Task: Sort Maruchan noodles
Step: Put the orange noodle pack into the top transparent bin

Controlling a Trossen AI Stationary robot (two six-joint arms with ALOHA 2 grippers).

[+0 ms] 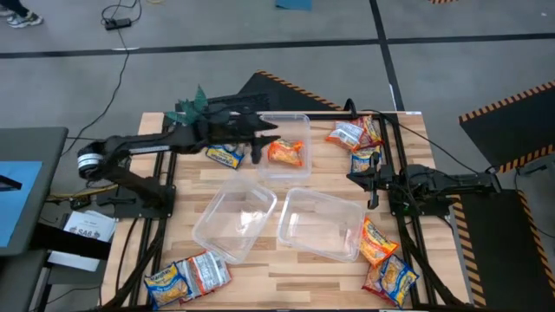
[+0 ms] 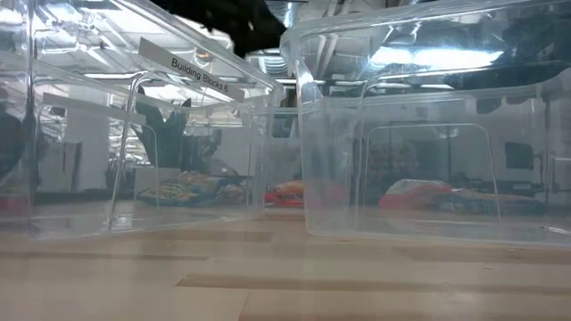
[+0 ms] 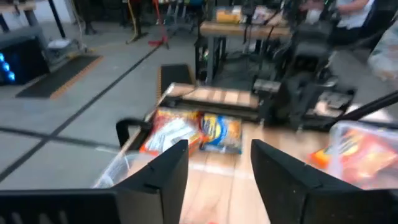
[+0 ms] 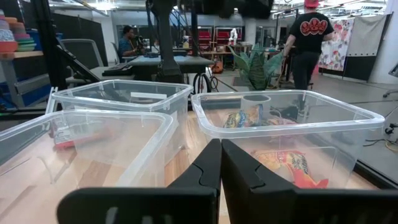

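A: While moving over the far tub's left wall, left gripper [image 1: 257, 149] noted with fingers spread apart and nothing between them. Orange packet [image 1: 286, 152] seen lying flat inside far clear tub [image 1: 302, 123], just toward 3 o'clock of the fingertips. Deposit judged complete.

B: Agreed. Next candidate?

A: Yellow-and-blue packet [image 1: 225, 156] on bare table [image 1: 286, 260], just outside that tub, toward 7 o'clock of the left gripper and close by. Long axis running roughly 10 to 4 o'clock. Clearly nearer the left arm than the right. Likely to call for a short pull-back and a wrist turn to straddle the short side.

B: Right side?

A: Right gripper [image 1: 375, 179] idle at the table's 3 o'clock edge, fingers pressed together, holding nothing, confirmed in the right wrist view. Mixed cluster [image 1: 357, 137] toward its 12 o'clock; orange pair [image 1: 384, 260] toward its 6 o'clock. Both within easier reach of the right arm.

B: Remaining stock?

A: Two packets [image 1: 186, 277] at the table's 7 o'clock corner. Near-left tub [image 1: 212, 227] and near-right tub [image 1: 342, 251] showing no packets inside. Sorting judged barely begun.

B: Risk?

A: Crinkly wrapper possibly sliding under a shallow pinch.
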